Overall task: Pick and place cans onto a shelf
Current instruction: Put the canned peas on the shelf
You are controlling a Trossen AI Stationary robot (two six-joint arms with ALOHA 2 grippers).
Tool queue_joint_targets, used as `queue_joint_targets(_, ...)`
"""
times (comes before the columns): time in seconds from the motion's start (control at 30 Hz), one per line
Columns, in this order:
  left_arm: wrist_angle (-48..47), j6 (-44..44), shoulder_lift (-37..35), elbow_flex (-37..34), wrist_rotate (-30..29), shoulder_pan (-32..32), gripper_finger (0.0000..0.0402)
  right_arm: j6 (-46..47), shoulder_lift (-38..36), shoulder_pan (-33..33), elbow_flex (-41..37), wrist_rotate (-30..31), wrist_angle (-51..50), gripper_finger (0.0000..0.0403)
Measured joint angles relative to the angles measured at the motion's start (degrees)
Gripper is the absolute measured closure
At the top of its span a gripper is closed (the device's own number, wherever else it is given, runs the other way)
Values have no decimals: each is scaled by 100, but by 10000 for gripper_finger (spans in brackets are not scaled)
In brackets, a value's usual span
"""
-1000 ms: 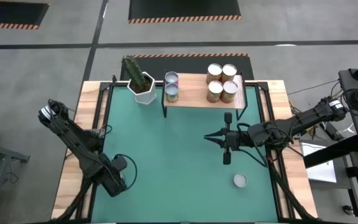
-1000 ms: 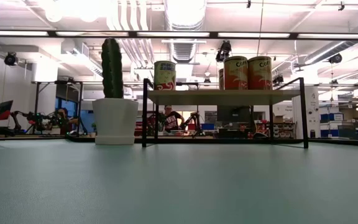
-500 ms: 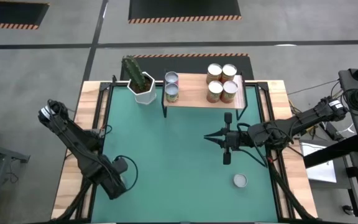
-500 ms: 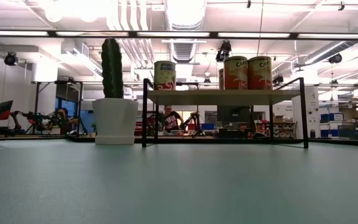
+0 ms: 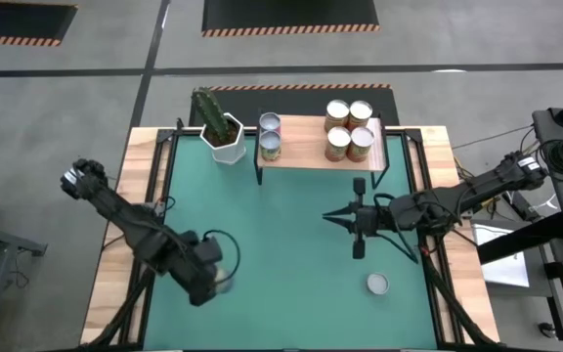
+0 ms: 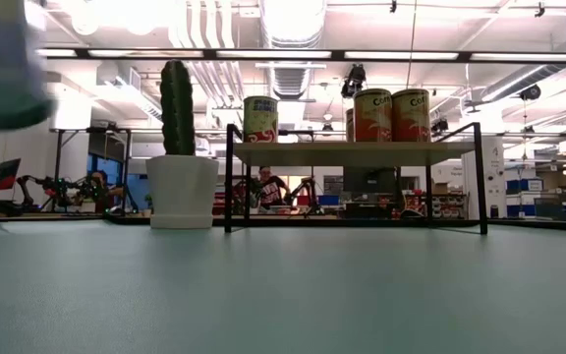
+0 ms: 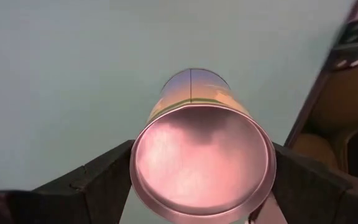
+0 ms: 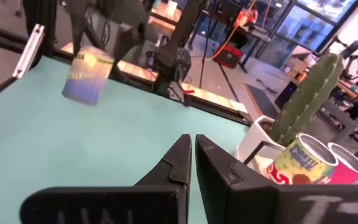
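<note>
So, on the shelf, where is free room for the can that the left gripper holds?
The shelf has a bare strip in its middle, between two cans at its left end and four cans crowded at its right end. The left gripper holds its can above the mat.

In the low view, a blurred can (image 6: 3,64) is cut off by the top left corner; what holds it lies outside the picture. From above, that can (image 5: 225,281) is a smear beside the left gripper (image 5: 213,277), label unreadable. In the left wrist view the can (image 7: 201,155) hides the fingertips, and its lower rim leaves the picture. On the shelf (image 6: 352,153), the front cans (image 6: 391,115) hide those behind. The people beyond the table are too small to make out.
</note>
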Motion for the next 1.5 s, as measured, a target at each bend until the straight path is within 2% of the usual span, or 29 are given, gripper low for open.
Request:
queue_joint_targets(0.13,-100,984,266,652,-134,412,91,-18,-122,140,0,-3,-119,390)
queue_joint_targets(0.5,-1490,3820,1583,2950,-609,1170,91,-249,-369,594,-89,41,-120,390)
queue_joint_targets(0.73,-2093,4873,2187,4065,-1132,1402,91,-559,-610,873,-299,40,156,390)
queue_joint_targets(1.1,-1852,5803,2264,4593,-1745,2015,91,-630,-828,936,-461,39,230,390)
queue_joint_targets(1.5,-800,7035,2264,4598,-1766,3024,91,-643,-824,936,-461,42,274,390)
